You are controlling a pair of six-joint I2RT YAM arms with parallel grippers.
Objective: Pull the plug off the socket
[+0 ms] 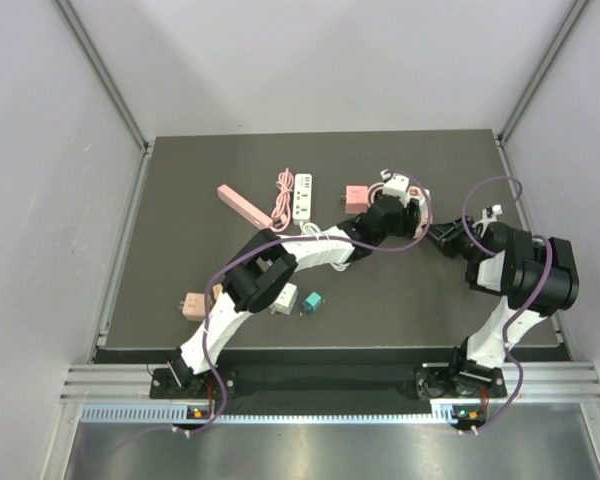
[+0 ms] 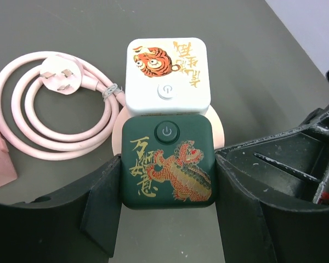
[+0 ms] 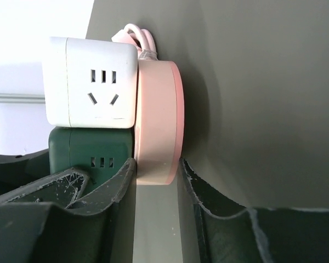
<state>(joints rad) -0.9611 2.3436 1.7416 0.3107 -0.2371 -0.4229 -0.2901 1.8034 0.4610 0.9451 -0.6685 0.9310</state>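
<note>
A dark green cube plug (image 2: pixel 167 161) with a dragon print and a white cube plug (image 2: pixel 167 74) with a tiger print sit side by side in a round pink socket (image 2: pixel 219 131). My left gripper (image 2: pixel 167 183) is shut on the green plug, one finger on each side. In the right wrist view my right gripper (image 3: pixel 156 172) is shut on the edge of the pink socket (image 3: pixel 158 126), with the green plug (image 3: pixel 93 153) and the white plug (image 3: pixel 93 82) on its left. In the top view both grippers meet at the socket (image 1: pixel 400 190).
The socket's pink cable (image 2: pixel 49 118) lies coiled to the left. On the dark mat are a pink power strip (image 1: pixel 245 205), a white power strip (image 1: pixel 304 195), a pink cube (image 1: pixel 355 197), another pink cube (image 1: pixel 193 305), a white adapter (image 1: pixel 283 298) and a teal cube (image 1: pixel 312 301).
</note>
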